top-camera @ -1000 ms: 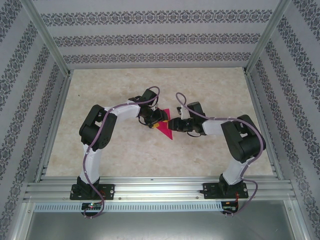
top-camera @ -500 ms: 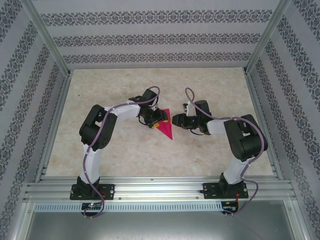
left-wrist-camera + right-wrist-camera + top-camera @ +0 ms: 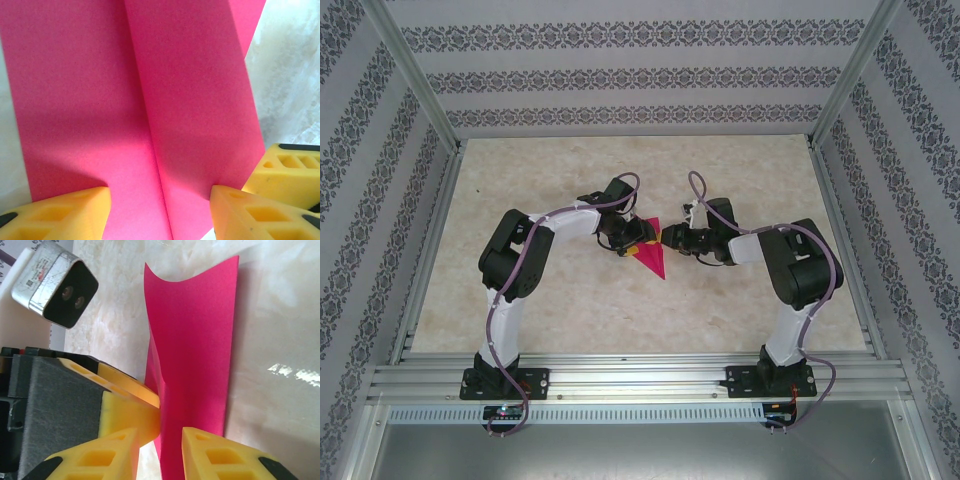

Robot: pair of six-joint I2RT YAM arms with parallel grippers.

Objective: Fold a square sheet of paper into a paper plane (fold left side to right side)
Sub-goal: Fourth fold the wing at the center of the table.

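- Now my right gripper (image 3: pixel 160 434) has swung in from the right of the top view. Its jaws are narrowing around the raised flap, not pinching yet.
- Thin magenta-pink creased paper sheet (image 3: pixel 651 255) lies at frame centre, between the two grippers.
- My left gripper (image 3: pixel 159 194) has its fingers spread, pinning the sheet either side of the crease.
- Meaning, I'd judge: the grab for the next fold is about to land.

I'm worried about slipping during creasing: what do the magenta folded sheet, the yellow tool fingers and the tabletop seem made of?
Magenta folded sheet: thin matte paper; it curls at its edge and holds a crease. Right tool's yellow fingers: probably moulded plastic or rubber, with hollow pockets. Beige marbled tabletop: stone-look, material unclear; glare suggests gloss.
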